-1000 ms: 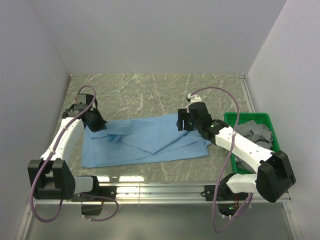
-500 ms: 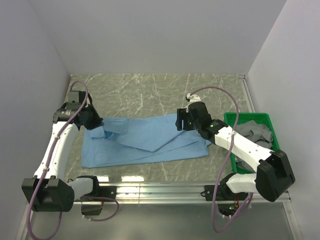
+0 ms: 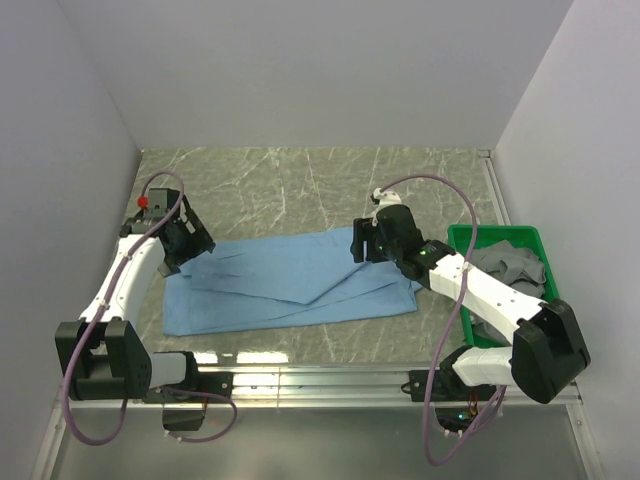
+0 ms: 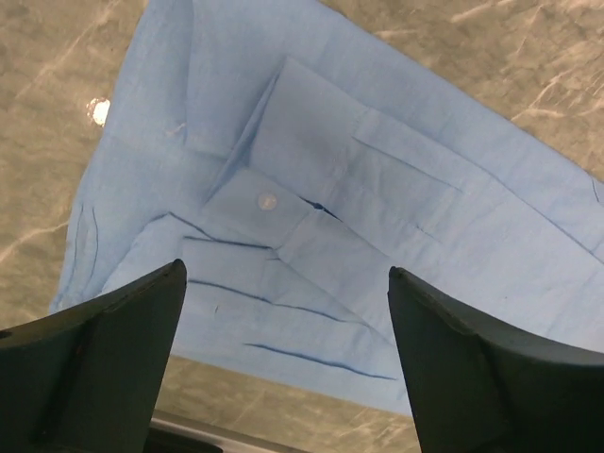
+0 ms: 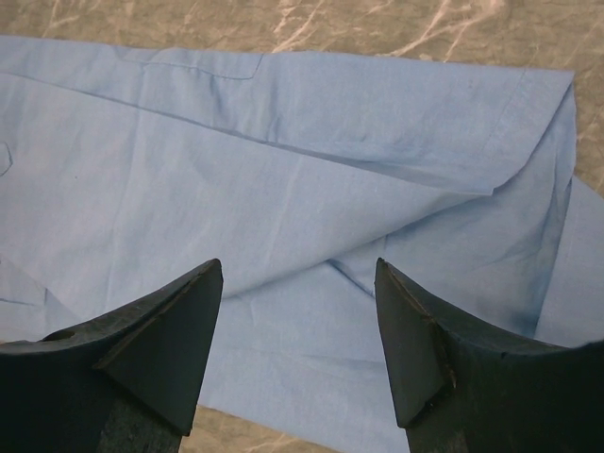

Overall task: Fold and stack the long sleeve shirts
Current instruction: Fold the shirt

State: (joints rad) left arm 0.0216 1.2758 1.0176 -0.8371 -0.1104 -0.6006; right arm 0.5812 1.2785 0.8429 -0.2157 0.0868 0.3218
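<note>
The light blue long sleeve shirt (image 3: pixel 290 285) is lying partly folded on the marble table (image 3: pixel 300 190). The left gripper (image 3: pixel 185 245) and right gripper (image 3: pixel 365 243) are hovering over its opposite ends, jaws spread and empty. A green bin (image 3: pixel 495 231) is holding crumpled gray cloth (image 3: pixel 510 265).

Left hand (image 4: pixel 286 274) now open, shirt (image 3: pixel 300 285) sleeve released, lying flat
</note>
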